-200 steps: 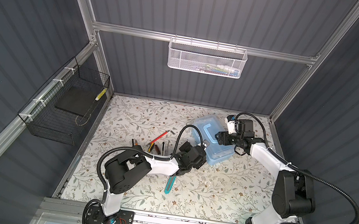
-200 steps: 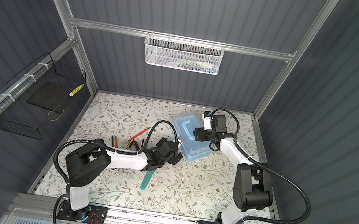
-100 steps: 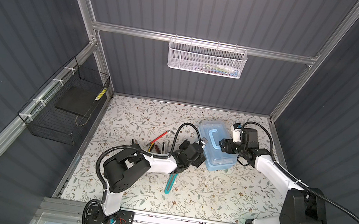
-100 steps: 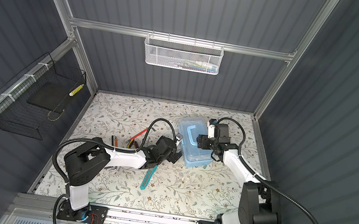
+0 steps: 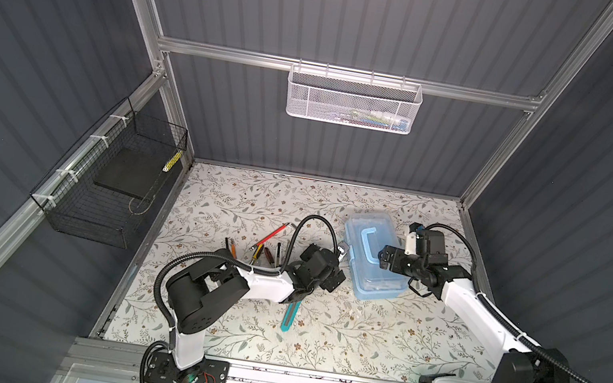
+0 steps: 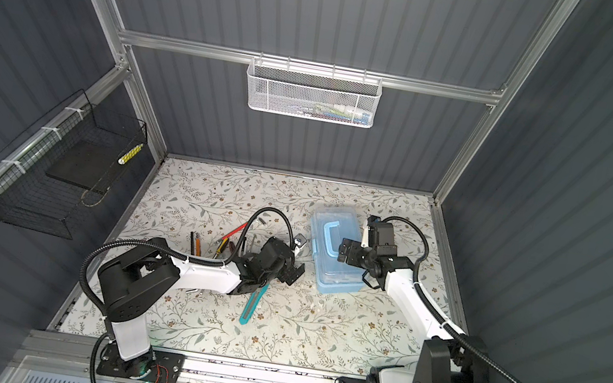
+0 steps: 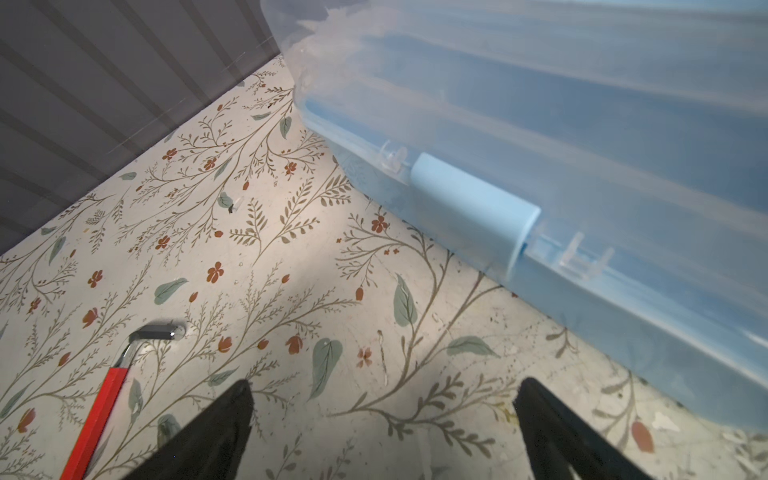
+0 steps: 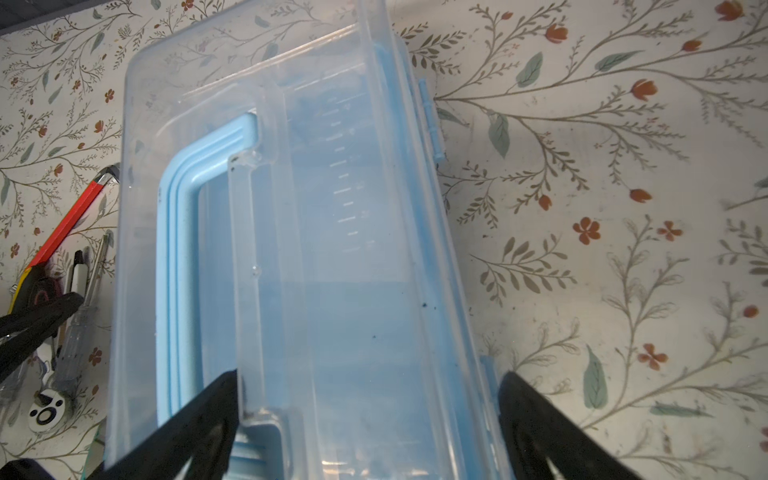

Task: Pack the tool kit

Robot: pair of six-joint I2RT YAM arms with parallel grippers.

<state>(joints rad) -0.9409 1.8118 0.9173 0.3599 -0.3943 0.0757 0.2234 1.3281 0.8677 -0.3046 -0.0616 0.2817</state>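
- Plainly, the tool kit (image 5: pixel 374 254) is sitting flat on the floral tabletop (image 5: pixel 354 348) with its clear lid lying down over the blue base. Nothing is showing through the lid in the right wrist view, so I am judging the step in hand to be opening the kit before any packing.
- The light-blue piece I am taking for the latch (image 7: pixel 469 208) is hanging folded down on the kit's long side facing the left arm. Doing this well is coming down to freeing that latch first, lifting at its lower edge rather than prying at the lid, while the other arm is pressing the kit down so it is not sliding or tipping.
- The handle (image 8: pixel 183 249) is lying folded on the lid's latch half, so it is worth keeping fingers clear of it.
- The right gripper (image 8: pixel 369 376) is hovering directly over the kit, jaws spread wide and gripping nothing. One finger is hanging over the lid beside the handle, the other just past the kit's hinge edge. Whether either is touching the lid I cannot tell.
- The left gripper (image 7: pixel 385 384) is waiting just beside the kit's latch side, low over the table, jaws equally wide and empty, pointing at the kit but apart from it.
- Farther out on that latch side, the red-handled hex key (image 5: pixel 272 233), the screwdrivers (image 5: pixel 267 253) and a teal tool (image 5: pixel 290 318) are lying outside the kit, so packing is looking not yet begun.
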